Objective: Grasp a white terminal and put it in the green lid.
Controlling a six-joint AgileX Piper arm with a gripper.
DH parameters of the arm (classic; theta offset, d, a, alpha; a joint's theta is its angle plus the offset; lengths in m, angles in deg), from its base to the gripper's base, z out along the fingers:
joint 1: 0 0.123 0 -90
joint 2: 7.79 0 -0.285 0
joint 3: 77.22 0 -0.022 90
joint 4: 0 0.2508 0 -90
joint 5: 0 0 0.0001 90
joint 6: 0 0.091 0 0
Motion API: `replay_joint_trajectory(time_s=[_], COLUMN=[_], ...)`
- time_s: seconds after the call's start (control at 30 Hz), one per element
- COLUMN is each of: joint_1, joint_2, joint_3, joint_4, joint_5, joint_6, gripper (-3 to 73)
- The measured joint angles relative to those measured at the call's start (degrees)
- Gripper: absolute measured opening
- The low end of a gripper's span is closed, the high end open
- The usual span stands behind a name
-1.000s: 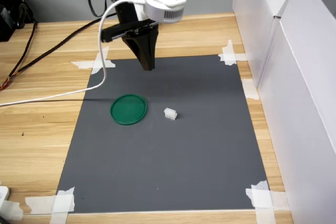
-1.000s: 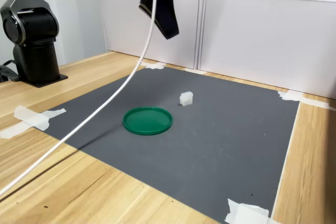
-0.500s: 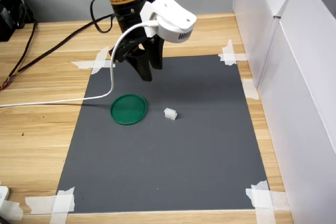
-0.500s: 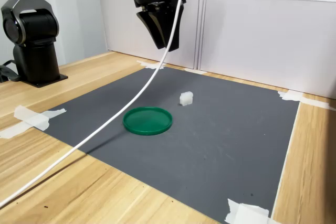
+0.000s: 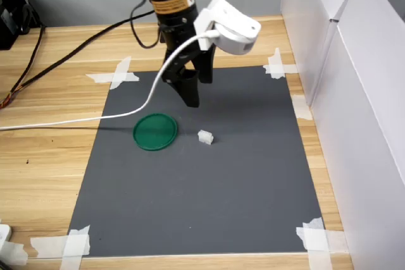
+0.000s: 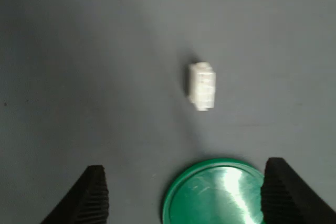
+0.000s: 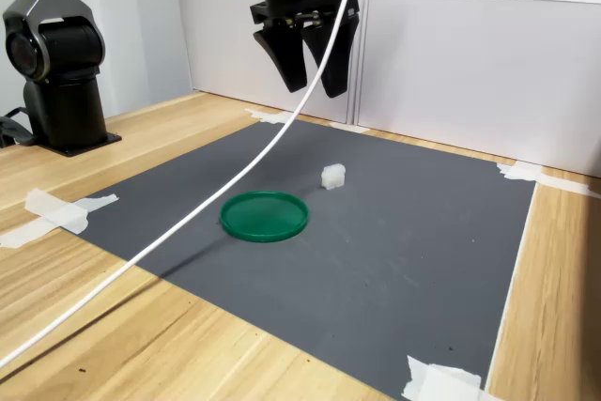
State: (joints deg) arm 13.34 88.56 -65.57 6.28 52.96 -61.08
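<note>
In the first exterior view your gripper [image 5: 193, 96] hangs in the air over the dark grey mat [image 5: 209, 207], black fingers pointing down and visibly spread, nothing between them. The white terminal [image 5: 205, 136] sits on the mat below, at about 5 o'clock from the fingertips, and the green lid [image 5: 155, 131] lies flat just beside it at 9 o'clock, the two close but not touching. A white cable [image 5: 95, 117] trails off the white wrist camera housing [image 5: 231, 26] toward the first exterior view's left, and white tape pieces [image 5: 69, 243] pin the mat corners to the wooden table [image 5: 44, 175]. In the wrist view you're looking straight down: the two ribbed fingertips [image 6: 93, 195] stand far apart with bare mat and the lid's rim [image 6: 173, 195] between them, and the little ribbed terminal [image 6: 201, 86] is at 12 o'clock from the lid, a clear gap between them. In the second exterior view the gripper [image 7: 313, 80] is well above the mat with jaws open, the terminal [image 7: 332, 176] lies at roughly 1 o'clock from the lid [image 7: 264, 216], and your arm's own black base [image 7: 58, 63] stands on the table at the second exterior view's left, in front of white panels [image 7: 470, 72].
</note>
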Motion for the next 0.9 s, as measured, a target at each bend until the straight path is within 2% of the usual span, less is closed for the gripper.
replay_joint_trajectory(time_s=[0.1, 0.23, 0.53, 0.77, 0.9], joint_1=[1.0, 1.0, 1.0, 1.0, 1.0], joint_2=[2.0, 4.4, 9.4, 11.5, 12.5], joint_3=[-0.8, -1.7, -1.8, -1.8, -1.8], joint_4=[-3.3, -4.5, -4.1, -1.0, -0.8], joint_5=[-0.2, -1.3, -5.8, -6.8, -7.4], joint_6=[3.9, 5.1, 6.9, 7.2, 7.2], gripper=[71.5, 71.5, 71.5, 71.5, 70.8])
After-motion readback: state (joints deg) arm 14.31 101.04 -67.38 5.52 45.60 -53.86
